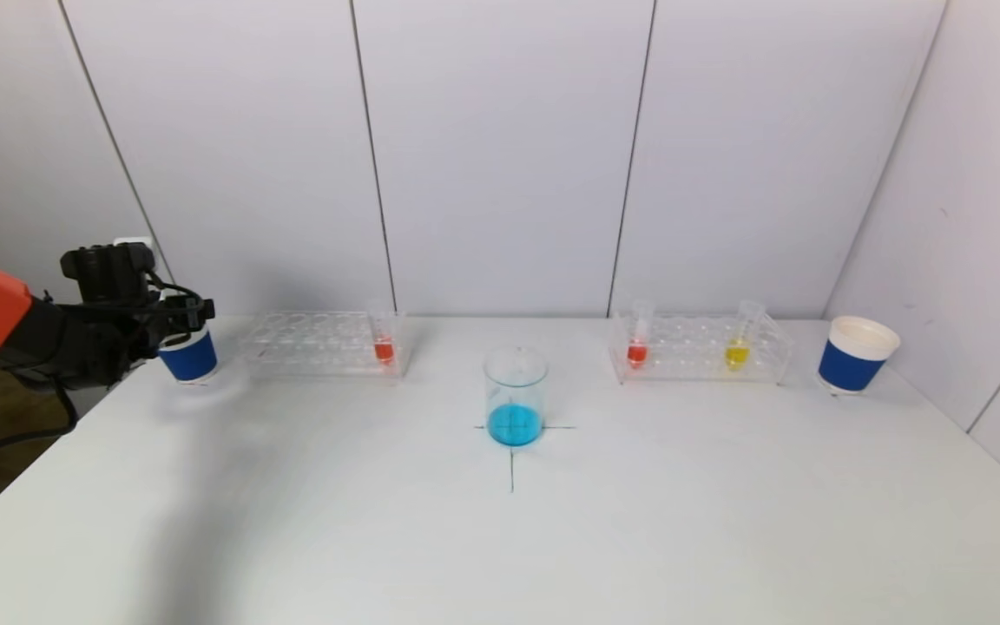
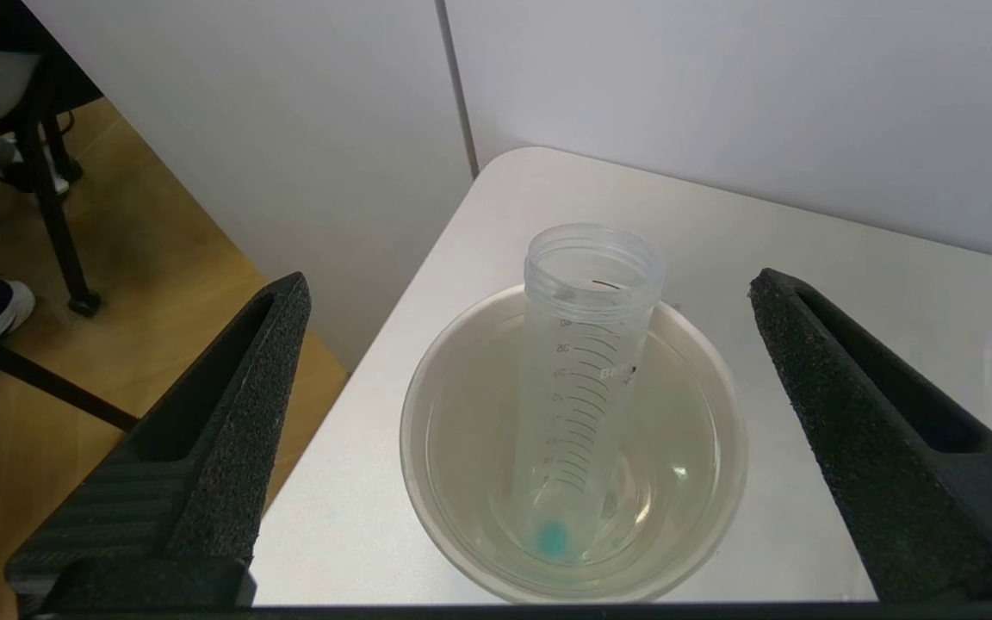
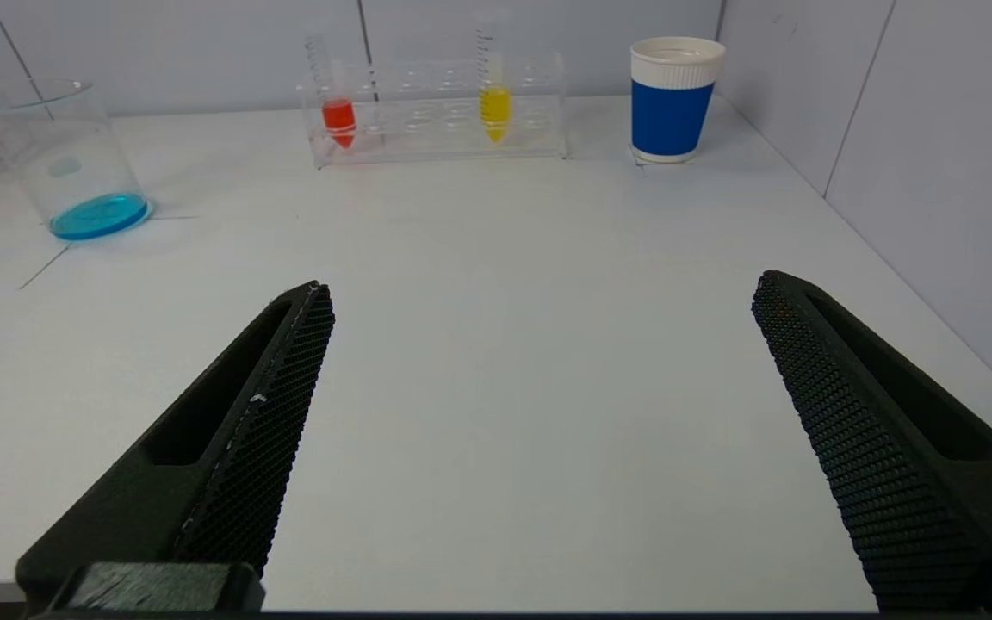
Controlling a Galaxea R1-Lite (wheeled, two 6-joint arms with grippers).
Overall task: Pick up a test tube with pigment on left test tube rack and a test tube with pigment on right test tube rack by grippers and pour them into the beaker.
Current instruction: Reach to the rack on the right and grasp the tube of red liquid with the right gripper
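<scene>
My left gripper [image 2: 530, 284] hangs open over a blue paper cup [image 2: 427, 413] at the table's far left corner, seen in the head view as the left gripper [image 1: 187, 314] above the cup [image 1: 189, 356]. An emptied test tube [image 2: 586, 387] with a blue trace at its tip leans inside that cup, free of both fingers. The left rack [image 1: 322, 343] holds an orange tube [image 1: 384, 340]. The beaker [image 1: 515, 395] at mid-table holds blue liquid. The right rack [image 1: 700, 349] holds a red tube [image 1: 638, 345] and a yellow tube [image 1: 738, 345]. My right gripper [image 3: 539, 288] is open above bare table, holding nothing.
A second blue paper cup [image 1: 856, 354] stands at the far right by the side wall. White wall panels close off the back and right. The table's left edge drops to the floor beside the left cup. A black cross is marked under the beaker.
</scene>
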